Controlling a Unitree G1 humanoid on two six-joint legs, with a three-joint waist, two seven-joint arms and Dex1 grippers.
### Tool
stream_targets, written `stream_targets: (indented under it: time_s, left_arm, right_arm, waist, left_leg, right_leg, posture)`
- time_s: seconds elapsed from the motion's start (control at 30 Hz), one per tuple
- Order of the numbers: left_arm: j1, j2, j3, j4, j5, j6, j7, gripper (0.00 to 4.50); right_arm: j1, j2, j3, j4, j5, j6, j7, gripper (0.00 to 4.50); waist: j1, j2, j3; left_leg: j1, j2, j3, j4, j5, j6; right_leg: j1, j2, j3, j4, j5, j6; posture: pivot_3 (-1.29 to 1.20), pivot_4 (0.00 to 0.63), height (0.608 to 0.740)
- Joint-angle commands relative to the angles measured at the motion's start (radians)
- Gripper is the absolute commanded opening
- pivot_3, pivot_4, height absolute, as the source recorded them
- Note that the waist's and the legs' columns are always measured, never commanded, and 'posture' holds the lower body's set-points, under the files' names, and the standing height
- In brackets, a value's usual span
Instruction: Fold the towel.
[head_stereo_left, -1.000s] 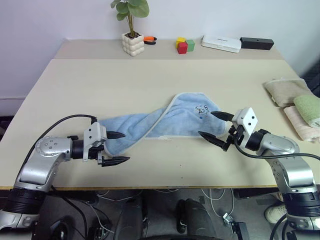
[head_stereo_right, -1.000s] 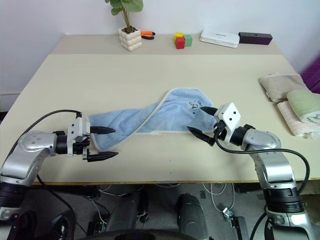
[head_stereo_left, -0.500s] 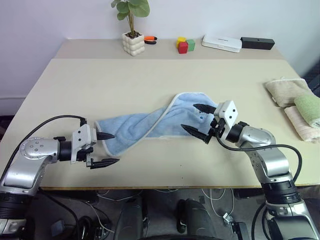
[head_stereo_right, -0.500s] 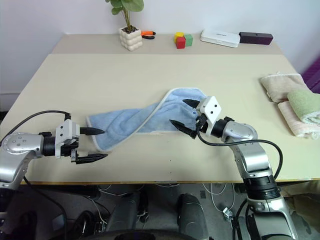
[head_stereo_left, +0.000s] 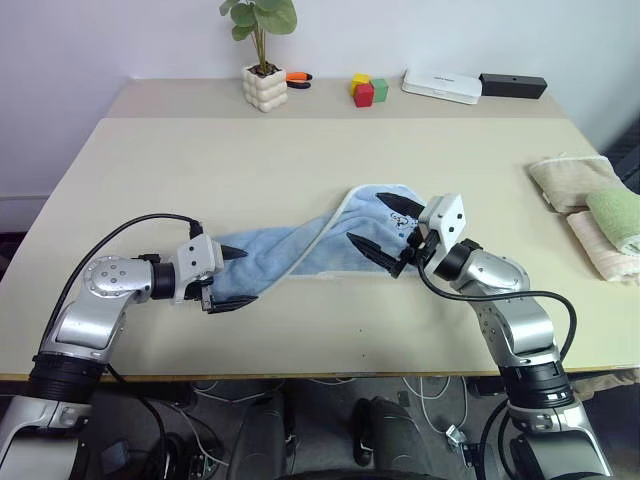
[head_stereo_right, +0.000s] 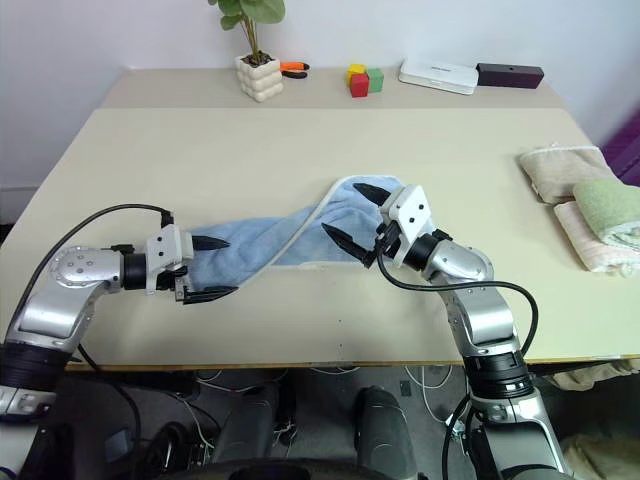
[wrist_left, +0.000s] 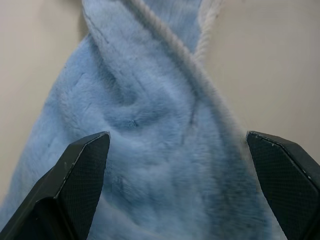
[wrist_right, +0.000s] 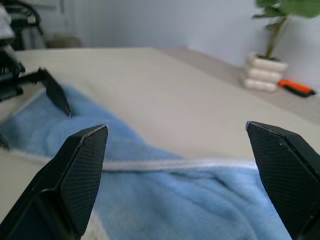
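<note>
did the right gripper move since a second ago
Yes. The right gripper moved toward the robot's left, still over the towel's right end.

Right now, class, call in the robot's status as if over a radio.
Left gripper open at towel's near-left end. Right gripper open over right end. Towel twisted, unfolded, flat on table. Nothing blocking.

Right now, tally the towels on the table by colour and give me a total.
Light blue: 1, the towel lying twisted between the two arms.
Beige: 1, a folded towel at the table's right edge.
Green: 1, a rolled towel beside it.
Pale pink: 1, a folded towel under the green one.
Total: 4
</note>
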Motion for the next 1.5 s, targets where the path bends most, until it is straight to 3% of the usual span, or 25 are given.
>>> stream_targets:
  time_s: [0.03,0.27,0.6,0.9,1.2,1.33,1.43,1.5]
  left_arm:
    - [-0.017,0.032,-0.017,0.007,-0.044,0.046,-0.104,3.59]
    - [-0.017,0.022,-0.041,-0.003,-0.037,0.065,-0.152,0.12]
    - [-0.044,0.034,0.052,0.014,-0.094,0.088,-0.146,0.04]
    - [-0.011,0.035,0.221,-0.066,-0.231,0.183,-0.066,0.04]
    - [0.194,0.052,0.287,-0.274,-0.323,0.296,-0.018,0.04]
    - [0.281,0.05,0.318,-0.34,-0.333,0.313,0.015,0.04]
    - [0.279,0.017,0.317,-0.333,-0.252,0.223,0.096,0.04]
    - [0.293,0.019,0.321,-0.349,-0.287,0.252,0.09,0.04]
  right_arm:
    - [0.024,0.011,-0.014,-0.05,-0.005,-0.031,-0.024,4.5]
    - [0.02,0.015,-0.012,-0.042,-0.015,-0.053,-0.051,4.5]
    - [-0.017,0.016,-0.026,0.031,-0.065,-0.081,-0.102,4.5]
    - [-0.358,0.008,-0.073,0.575,-0.214,0.007,-0.35,4.5]
    - [-0.737,0.06,-0.141,1.206,-0.2,-0.082,-0.404,4.5]
    - [-0.8,0.076,-0.139,1.355,-0.233,-0.085,-0.408,4.5]
    - [-0.816,0.078,-0.146,1.395,-0.238,-0.085,-0.407,4.5]
    - [-0.826,0.08,-0.154,1.398,-0.232,-0.098,-0.396,4.5]
  waist:
    - [-0.001,0.0,0.0]
    - [0.001,0.0,0.0]
    - [0.0,0.0,0.0]
    - [-0.009,0.0,0.0]
    - [-0.033,0.002,0.001]
    - [-0.029,0.002,0.001]
    - [-0.025,0.002,0.001]
    - [-0.027,0.002,0.001]
  left_leg:
    - [0.0,0.0,0.0,0.0,0.0,0.0]
    - [0.0,0.0,0.0,0.0,0.0,0.0]
    - [0.0,0.0,0.0,0.0,0.0,0.0]
    - [0.0,0.0,0.0,0.0,0.0,0.0]
    - [0.0,0.0,0.002,-0.002,0.001,-0.001]
    - [0.0,0.0,0.002,-0.002,0.001,-0.001]
    - [0.0,0.0,0.002,-0.002,0.001,-0.001]
    - [0.0,0.0,0.002,-0.002,0.001,-0.001]
  right_leg:
    - [0.0,0.0,0.0,0.0,0.0,0.0]
    - [0.0,0.0,0.0,0.0,0.0,0.0]
    - [0.0,0.0,0.0,0.0,0.0,0.0]
    - [0.0,0.0,0.0,0.001,0.0,0.0]
    - [-0.001,0.0,0.001,0.001,0.0,0.0]
    - [-0.001,0.0,0.001,0.001,0.0,0.0]
    - [-0.001,0.0,0.001,0.001,0.0,0.0]
    - [-0.001,0.0,0.001,0.001,0.0,0.0]
  posture:
    - [0.0,0.15,0.74]
    - [0.0,0.15,0.74]
    - [0.0,0.15,0.74]
    - [0.0,0.15,0.74]
    - [0.0,0.15,0.74]
    - [0.0,0.15,0.74]
    - [0.0,0.15,0.74]
    - [0.0,0.15,0.74]
